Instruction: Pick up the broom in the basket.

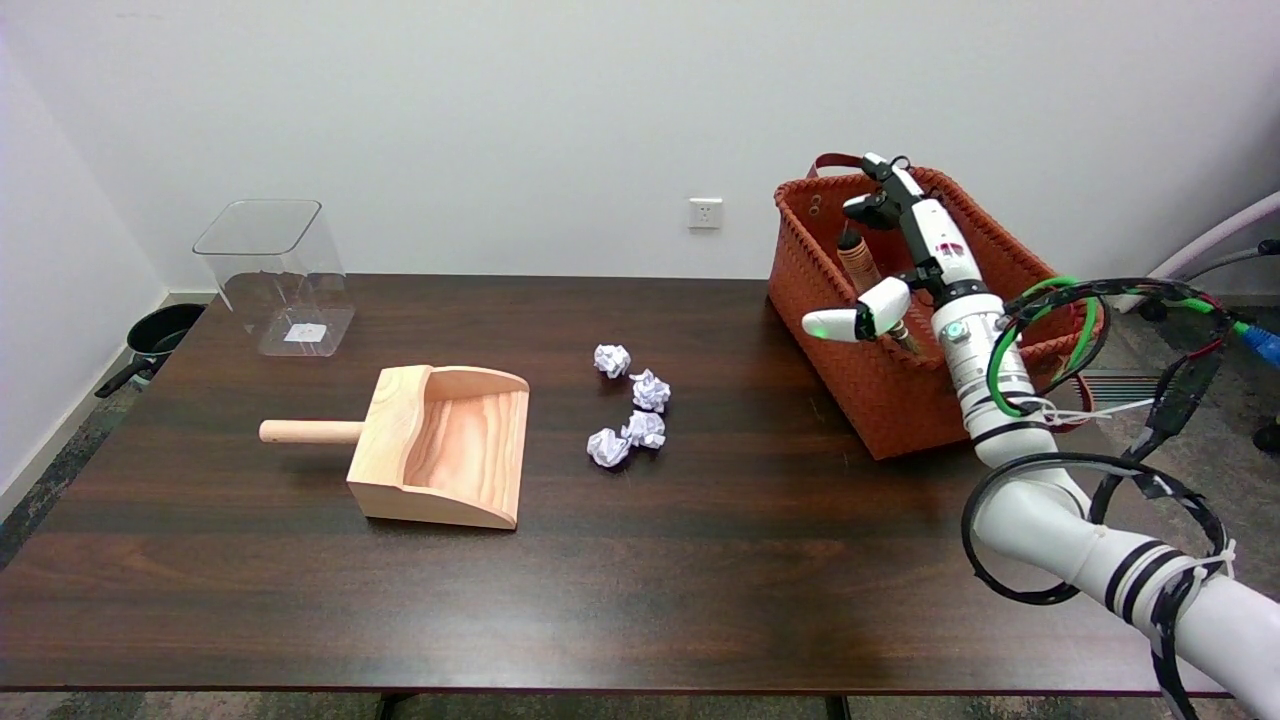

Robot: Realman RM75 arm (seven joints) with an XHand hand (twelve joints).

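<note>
my right hand point(905, 255) is over the woven orange basket point(880, 400), fingers spread with nothing gripped i think, broom point(860, 262) handle poking up inside by the thumb, so closing now could just knock it sideways or snag the rim.

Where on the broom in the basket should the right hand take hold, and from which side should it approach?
Probably the wooden handle of the broom, the only part showing: it leans up out of the orange woven basket, its head hidden below. Coming from above, through the open top, seems best, because the walls block the sides. The right hand hovers over the basket with fingers apart, holding nothing yet.
</note>
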